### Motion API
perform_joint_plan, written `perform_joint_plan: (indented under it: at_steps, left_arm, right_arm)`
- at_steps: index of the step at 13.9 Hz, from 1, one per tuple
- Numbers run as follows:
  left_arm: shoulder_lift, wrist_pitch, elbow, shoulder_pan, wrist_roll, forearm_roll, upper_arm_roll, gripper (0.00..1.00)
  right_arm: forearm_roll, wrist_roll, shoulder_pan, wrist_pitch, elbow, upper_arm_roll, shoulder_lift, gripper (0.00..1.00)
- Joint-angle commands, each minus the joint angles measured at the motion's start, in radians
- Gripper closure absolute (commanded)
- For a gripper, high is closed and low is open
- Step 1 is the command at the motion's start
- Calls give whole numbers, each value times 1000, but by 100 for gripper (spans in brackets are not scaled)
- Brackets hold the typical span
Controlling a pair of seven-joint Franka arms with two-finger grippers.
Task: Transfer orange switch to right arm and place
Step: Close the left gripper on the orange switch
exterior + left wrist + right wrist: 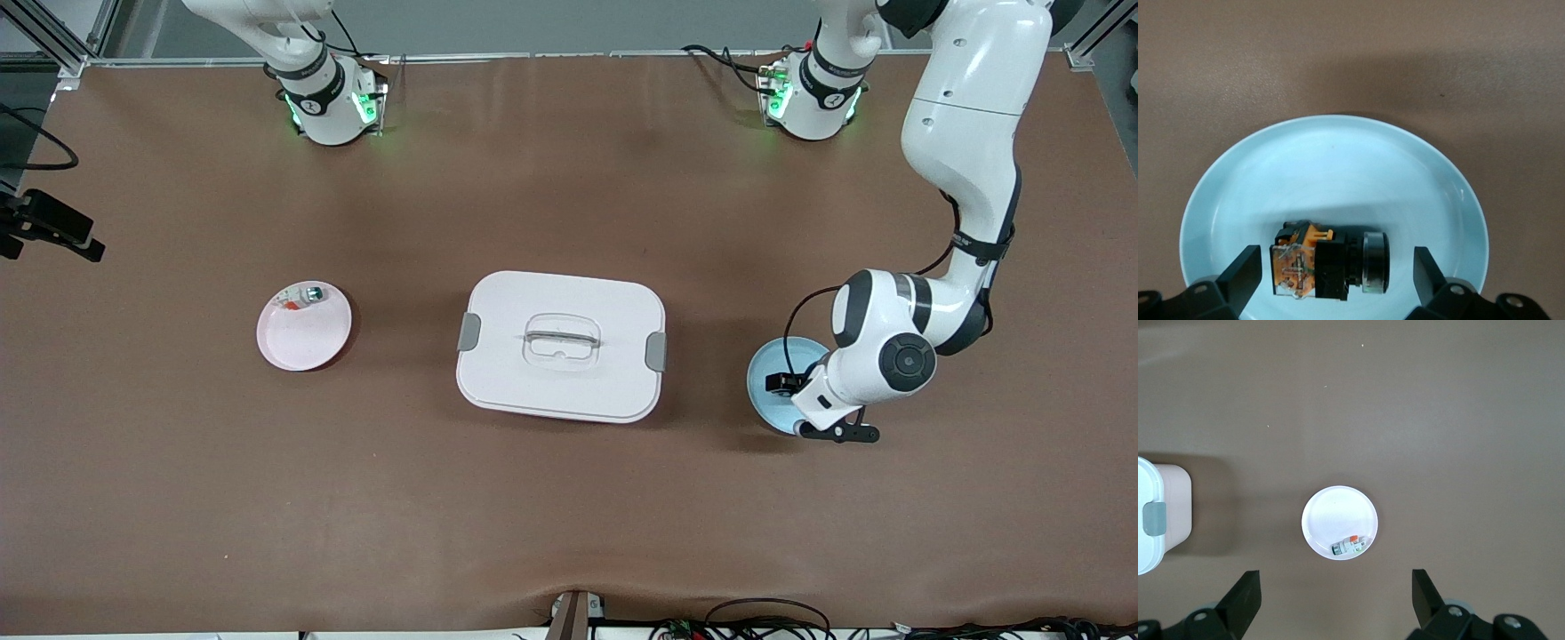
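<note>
The orange switch lies on its side in a light blue plate, showing an orange-and-black body, a black collar and a silver-rimmed cap. My left gripper is low over that plate, open, one finger at each end of the switch with a gap on both sides. The left hand hides the switch in the front view. My right gripper is open and empty, high over the table beside a pink plate. Only the right arm's base and gripper tips show in the front view.
The pink plate holds a small white piece with a silver-green button, also seen in the right wrist view. A white lidded container with grey latches stands mid-table between the two plates; its edge shows in the right wrist view.
</note>
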Motion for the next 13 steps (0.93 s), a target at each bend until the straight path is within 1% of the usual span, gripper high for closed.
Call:
perform_joint_plan:
  at_steps: [1, 13]
  left_arm:
    - [-4, 32, -28, -2, 22, 4, 2, 0]
    - [-7, 58, -59, -2, 34, 9, 2, 0]
  right_arm:
    - [1, 13, -6, 4, -12, 6, -14, 0]
    - [1, 15, -6, 11, -12, 7, -12, 0]
